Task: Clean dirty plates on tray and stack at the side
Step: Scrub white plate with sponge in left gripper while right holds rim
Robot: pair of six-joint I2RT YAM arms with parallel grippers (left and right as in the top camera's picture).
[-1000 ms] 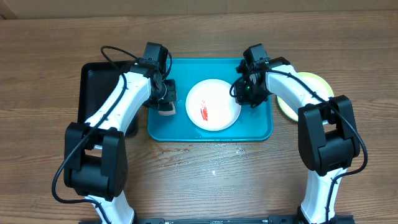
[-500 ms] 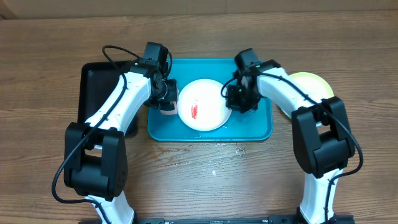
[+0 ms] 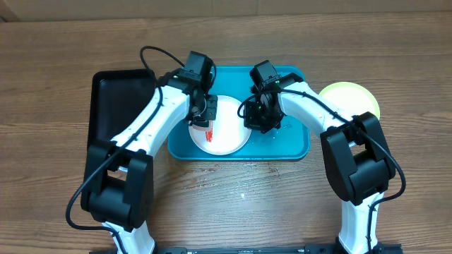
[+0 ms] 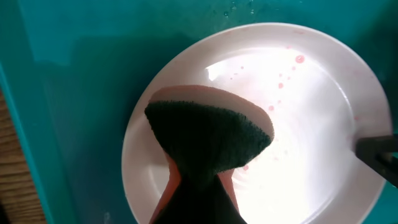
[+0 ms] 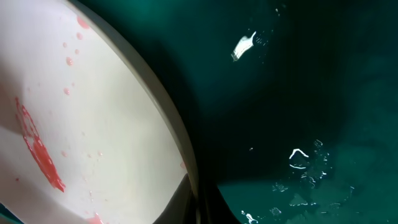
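The white plate [image 3: 229,132] lies on the left half of the turquoise tray [image 3: 289,141], with a red smear [image 3: 210,135] near its front. My left gripper [image 3: 201,118] is shut on a dark green sponge [image 4: 208,134] with an orange underside, held above the plate [image 4: 311,93]. My right gripper [image 3: 256,118] is shut on the plate's right rim; in the right wrist view [image 5: 200,208] the rim sits between its fingers, with red sauce [image 5: 40,152] and pink drops on the plate [image 5: 106,106]. The yellow-green plate [image 3: 351,99] sits on the table right of the tray. The light blue plate is out of view.
A black rectangular tray [image 3: 116,106] lies left of the turquoise tray. Water drops lie on the tray floor [image 5: 298,155] and on the table in front of the tray [image 3: 272,169]. The right finger [image 4: 379,152] shows at the plate's edge in the left wrist view.
My right gripper took the white plate's right rim and drew it leftward across the tray. My left gripper moved right with the sponge over the plate.
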